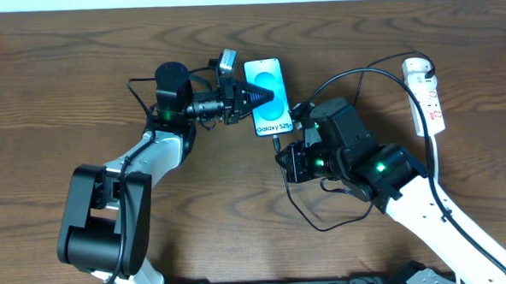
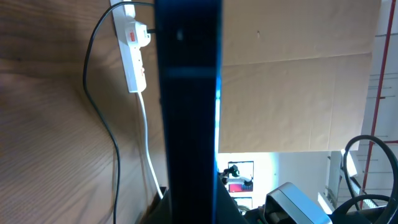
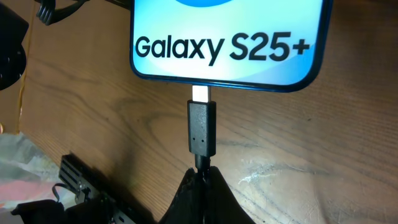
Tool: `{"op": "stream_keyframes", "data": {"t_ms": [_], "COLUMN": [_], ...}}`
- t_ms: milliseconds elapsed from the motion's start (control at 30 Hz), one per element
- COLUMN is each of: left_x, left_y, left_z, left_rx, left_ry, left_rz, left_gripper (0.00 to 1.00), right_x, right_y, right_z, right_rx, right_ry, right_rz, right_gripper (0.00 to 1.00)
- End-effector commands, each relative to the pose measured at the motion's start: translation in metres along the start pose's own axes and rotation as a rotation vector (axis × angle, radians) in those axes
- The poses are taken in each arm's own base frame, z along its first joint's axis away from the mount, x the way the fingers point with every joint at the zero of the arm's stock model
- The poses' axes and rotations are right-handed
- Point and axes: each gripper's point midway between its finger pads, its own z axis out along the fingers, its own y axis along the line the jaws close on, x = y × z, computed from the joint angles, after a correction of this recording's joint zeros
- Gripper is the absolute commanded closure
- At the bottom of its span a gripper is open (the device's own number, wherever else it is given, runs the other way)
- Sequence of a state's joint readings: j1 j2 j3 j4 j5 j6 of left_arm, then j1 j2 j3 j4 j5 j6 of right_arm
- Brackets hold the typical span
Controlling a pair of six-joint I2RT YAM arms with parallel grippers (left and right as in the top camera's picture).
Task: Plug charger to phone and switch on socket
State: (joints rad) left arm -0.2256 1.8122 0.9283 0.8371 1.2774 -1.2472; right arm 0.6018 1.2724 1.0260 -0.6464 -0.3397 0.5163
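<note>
The phone (image 1: pixel 266 97) is held above the table with its lit blue screen up, reading "Galaxy S25+" (image 3: pixel 221 46). My left gripper (image 1: pixel 253 96) is shut on the phone's left edge; the phone's dark edge (image 2: pixel 188 112) fills the left wrist view. My right gripper (image 1: pixel 290 160) is shut on the charger cable just behind its black plug (image 3: pixel 202 129). The plug's metal tip (image 3: pixel 200 94) sits at the phone's bottom port. The black cable (image 1: pixel 312 216) loops under my right arm. The socket (image 1: pixel 426 94) is a white power strip at the far right; it also shows in the left wrist view (image 2: pixel 133 53).
The power strip's white cord (image 1: pixel 431 156) runs down past my right arm. A second black lead (image 1: pixel 365 71) arcs from the strip toward the phone. The wooden table (image 1: pixel 46 100) stretches left.
</note>
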Motion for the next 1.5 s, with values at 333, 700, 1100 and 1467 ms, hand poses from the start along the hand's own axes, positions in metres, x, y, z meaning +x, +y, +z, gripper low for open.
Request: {"op": "stream_keyframes", "data": {"t_ms": [333, 700, 1100, 1467], "left_x": [0.002, 0.002, 0.002, -0.006], "left_y": [-0.015, -0.015, -0.015, -0.013], "left_z": [0.0, 0.0, 0.0, -0.005], "left_rx": [0.023, 0.023, 0.024, 0.016], "left_ry": [0.028, 0.028, 0.027, -0.006], "left_rz": [0.086, 0.085, 0.164, 0.215], "left_gripper": [0.93, 0.92, 0.93, 0.93], "right_x": [-0.017, -0.025, -0.029, 0.007], "right_y": [-0.006, -0.009, -0.012, -0.018], "right_z": [-0.004, 0.015, 0.02, -0.015], "right_rx": [0.051, 0.049, 0.064, 0.107], "right_ry": [-0.086, -0.086, -0.094, -0.011], "right_rz": [-0.002, 0.028, 0.033, 0.042], "right_gripper": [0.99, 0.99, 0.99, 0.99]}}
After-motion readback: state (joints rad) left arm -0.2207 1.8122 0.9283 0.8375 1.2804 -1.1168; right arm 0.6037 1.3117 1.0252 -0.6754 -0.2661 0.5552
